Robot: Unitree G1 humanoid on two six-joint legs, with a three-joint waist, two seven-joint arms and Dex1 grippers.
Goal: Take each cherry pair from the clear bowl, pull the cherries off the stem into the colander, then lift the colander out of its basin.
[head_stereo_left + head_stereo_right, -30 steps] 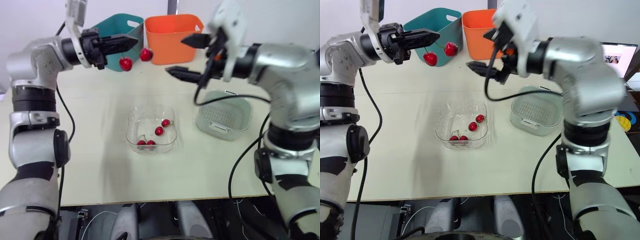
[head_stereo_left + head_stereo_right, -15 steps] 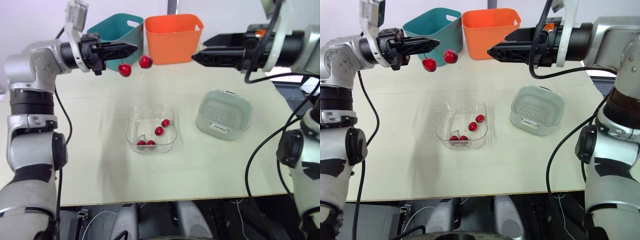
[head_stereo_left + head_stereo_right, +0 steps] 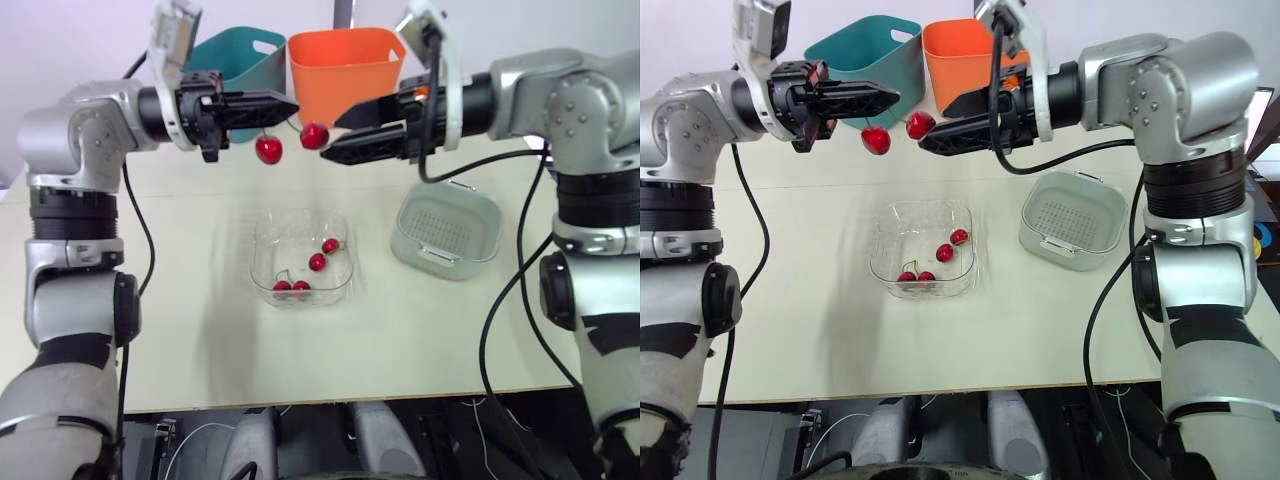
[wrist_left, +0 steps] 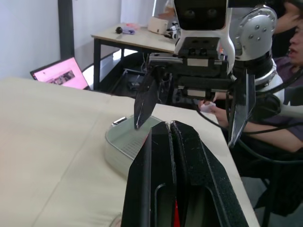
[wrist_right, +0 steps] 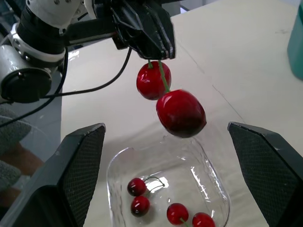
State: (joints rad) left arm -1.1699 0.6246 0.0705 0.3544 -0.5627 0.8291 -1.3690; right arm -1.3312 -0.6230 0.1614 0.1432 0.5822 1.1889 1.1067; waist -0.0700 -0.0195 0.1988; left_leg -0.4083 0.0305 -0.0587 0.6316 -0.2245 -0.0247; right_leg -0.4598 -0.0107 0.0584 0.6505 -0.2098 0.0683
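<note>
Cherries on one green stem, a cherry pair, hang high over the counter. The left end effector has its two black fingers pressed together on the top of the stem. Both red cherries dangle under its tip. The right end effector points at them from the other side. Its fingers are spread wide apart. One cherry hangs just in front of the gap between them and touches neither finger. Down below sits the clear bowl, and four more cherries lie inside it. The colander rests in its basin on the counter, just to the right of the bowl. At the back of the counter a teal bin and an orange bin stand side by side.
</note>
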